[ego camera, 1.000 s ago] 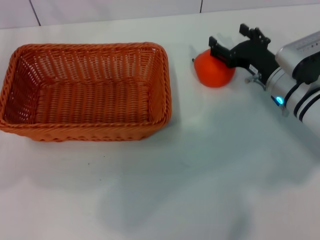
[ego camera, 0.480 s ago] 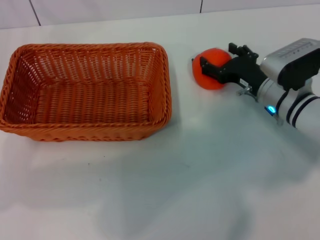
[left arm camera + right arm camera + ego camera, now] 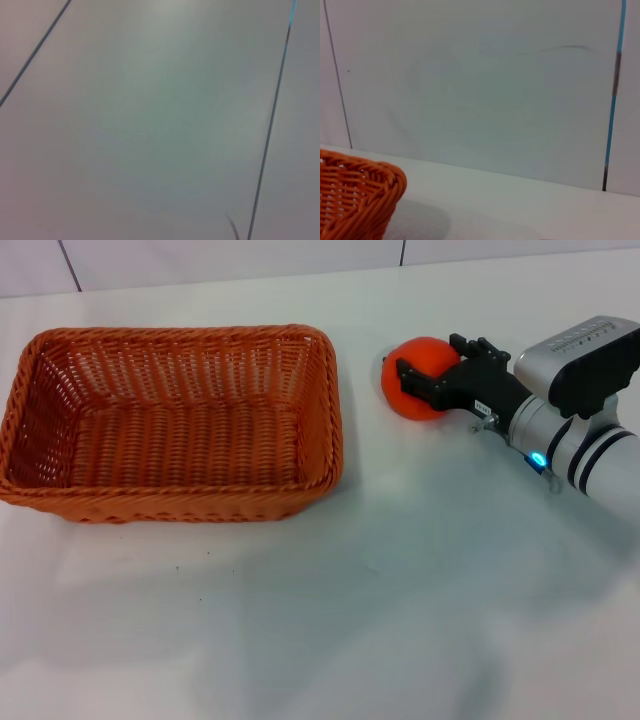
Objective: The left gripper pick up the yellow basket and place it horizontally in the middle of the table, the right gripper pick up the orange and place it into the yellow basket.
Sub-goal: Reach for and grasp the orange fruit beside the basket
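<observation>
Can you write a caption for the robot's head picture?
Right tool is open around the orange on the table beside the yellow basket.

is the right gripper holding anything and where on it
The right gripper has its fingers open around the orange, from the side.

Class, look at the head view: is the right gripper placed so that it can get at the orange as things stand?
Very likely yes: the right gripper already has its fingers around the orange on the table, with nothing between them.
</observation>
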{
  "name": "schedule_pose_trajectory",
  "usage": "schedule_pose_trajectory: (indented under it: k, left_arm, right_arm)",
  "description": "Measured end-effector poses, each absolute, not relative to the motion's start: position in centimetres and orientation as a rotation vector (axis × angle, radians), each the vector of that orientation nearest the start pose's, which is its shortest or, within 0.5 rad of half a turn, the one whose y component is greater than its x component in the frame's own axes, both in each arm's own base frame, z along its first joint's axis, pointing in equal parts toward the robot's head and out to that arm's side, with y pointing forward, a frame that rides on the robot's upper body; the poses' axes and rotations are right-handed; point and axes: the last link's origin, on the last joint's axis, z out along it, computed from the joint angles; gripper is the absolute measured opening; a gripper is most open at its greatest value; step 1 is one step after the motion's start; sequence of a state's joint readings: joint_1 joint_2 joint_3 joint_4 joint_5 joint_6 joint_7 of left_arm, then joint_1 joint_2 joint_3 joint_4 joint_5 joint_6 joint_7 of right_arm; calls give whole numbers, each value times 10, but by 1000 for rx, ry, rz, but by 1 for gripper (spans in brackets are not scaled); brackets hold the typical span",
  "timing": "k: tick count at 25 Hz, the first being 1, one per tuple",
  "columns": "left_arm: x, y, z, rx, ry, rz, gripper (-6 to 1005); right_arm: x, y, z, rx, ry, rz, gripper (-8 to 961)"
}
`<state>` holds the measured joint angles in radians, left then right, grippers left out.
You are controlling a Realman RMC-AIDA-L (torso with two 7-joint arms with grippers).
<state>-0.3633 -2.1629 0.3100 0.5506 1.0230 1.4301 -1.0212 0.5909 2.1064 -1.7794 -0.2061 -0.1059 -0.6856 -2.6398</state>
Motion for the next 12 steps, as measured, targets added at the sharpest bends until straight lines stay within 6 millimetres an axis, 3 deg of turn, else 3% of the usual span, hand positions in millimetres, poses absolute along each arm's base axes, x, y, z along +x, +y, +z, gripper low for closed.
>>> schedule_pose_trajectory:
  k: [4,12]
  left_arm:
    - [-332,309,124,-1297,-527,-1258,901]
    - [-335,309,123,-1289,-540,-1254,901]
  right_arm:
    - [293,377,-77,1059,2964,1625,868]
    - [293,374,-76,1067,2980,1635,597]
